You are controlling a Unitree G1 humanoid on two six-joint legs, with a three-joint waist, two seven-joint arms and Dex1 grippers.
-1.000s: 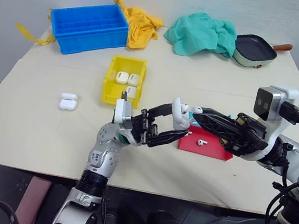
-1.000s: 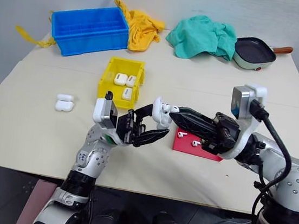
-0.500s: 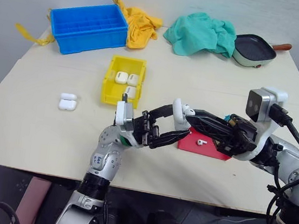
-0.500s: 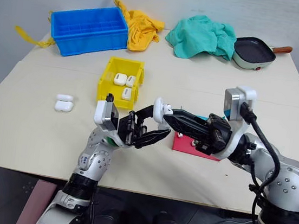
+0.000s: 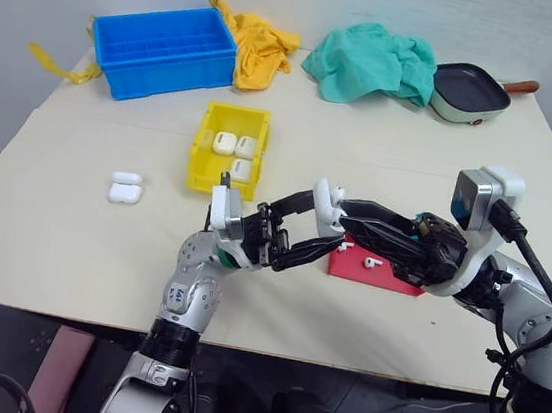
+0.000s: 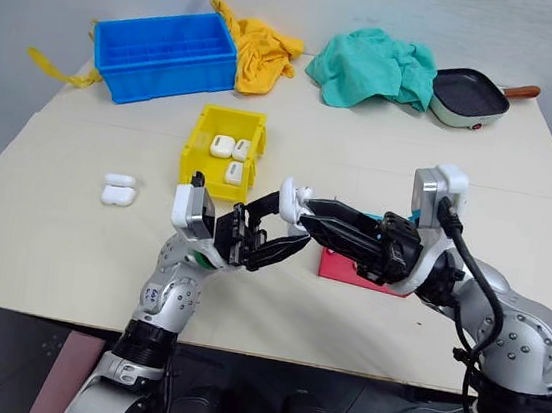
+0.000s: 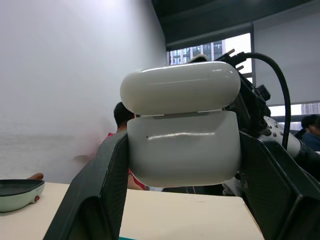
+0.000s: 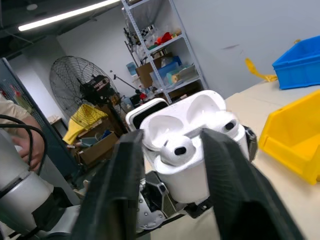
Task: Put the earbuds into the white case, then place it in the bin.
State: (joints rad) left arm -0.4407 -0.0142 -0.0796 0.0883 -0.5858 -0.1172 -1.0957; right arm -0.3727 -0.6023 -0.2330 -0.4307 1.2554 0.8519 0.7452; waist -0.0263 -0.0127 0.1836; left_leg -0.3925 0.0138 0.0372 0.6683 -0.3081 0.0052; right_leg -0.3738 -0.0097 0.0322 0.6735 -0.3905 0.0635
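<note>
Left eye view: the left gripper [image 5: 315, 230] holds the white case [image 5: 329, 205] above the surface [image 5: 71, 232], jaws clamped on it, lid up. The right gripper [image 5: 347, 218] meets it. The yellow bin [image 5: 225, 161] stands well behind.

Left wrist view: jaws grip the case's body.

Right wrist view: jaws parted around the case; two earbuds sit in it.

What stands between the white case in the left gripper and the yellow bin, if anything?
Nothing visible does. The left gripper holds the open white case above the table, and the table between it and the yellow bin is bare. The bin already holds three cases but has room.
</note>
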